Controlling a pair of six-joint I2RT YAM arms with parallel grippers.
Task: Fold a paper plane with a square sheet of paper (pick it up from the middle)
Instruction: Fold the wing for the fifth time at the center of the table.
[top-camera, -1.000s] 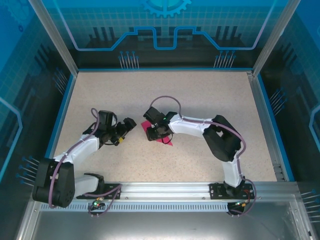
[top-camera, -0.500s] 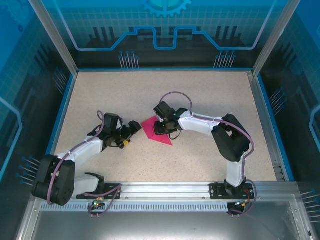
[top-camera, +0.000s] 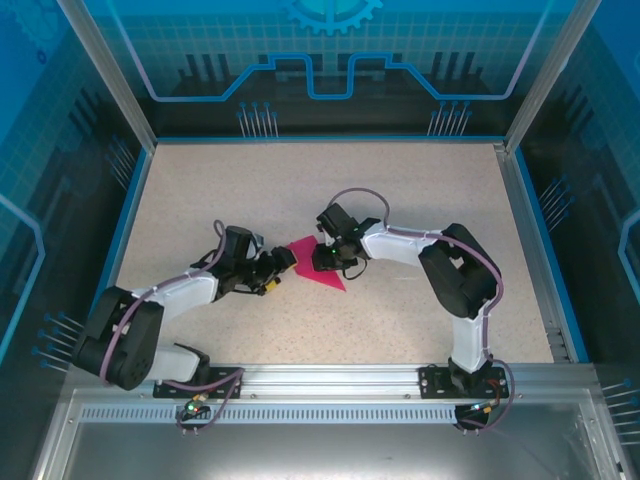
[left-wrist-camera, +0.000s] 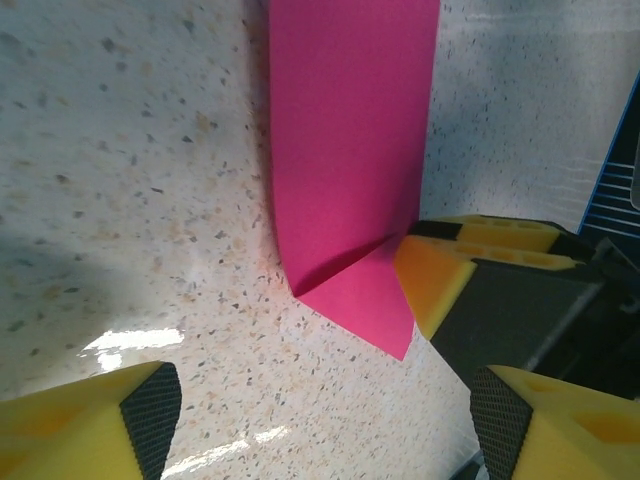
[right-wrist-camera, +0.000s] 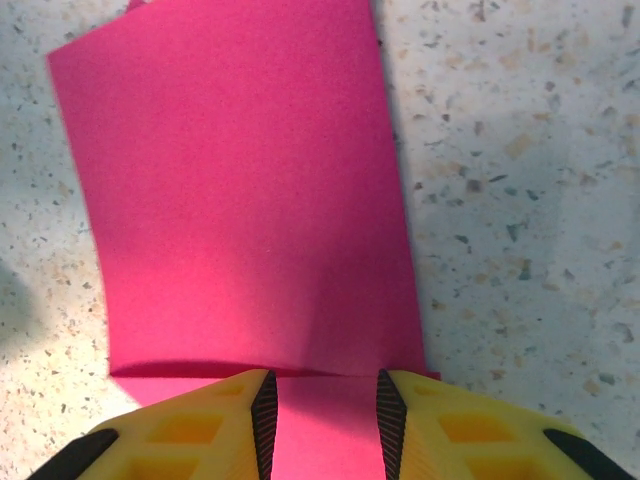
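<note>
The folded pink paper (top-camera: 322, 276) lies flat near the middle of the speckled table (top-camera: 250, 190), between the two arms. The left pincer (top-camera: 283, 262) sits low just beside the paper's left edge, its yellow fingers (left-wrist-camera: 90, 420) spread wide and holding nothing. In the left wrist view one corner flap lies doubled over along a crease. The right pincer (top-camera: 322, 258) is over the paper's far right part. Its tips (right-wrist-camera: 225, 420) stand a narrow gap apart with paper showing flat between them (whether they press it I cannot tell).
</note>
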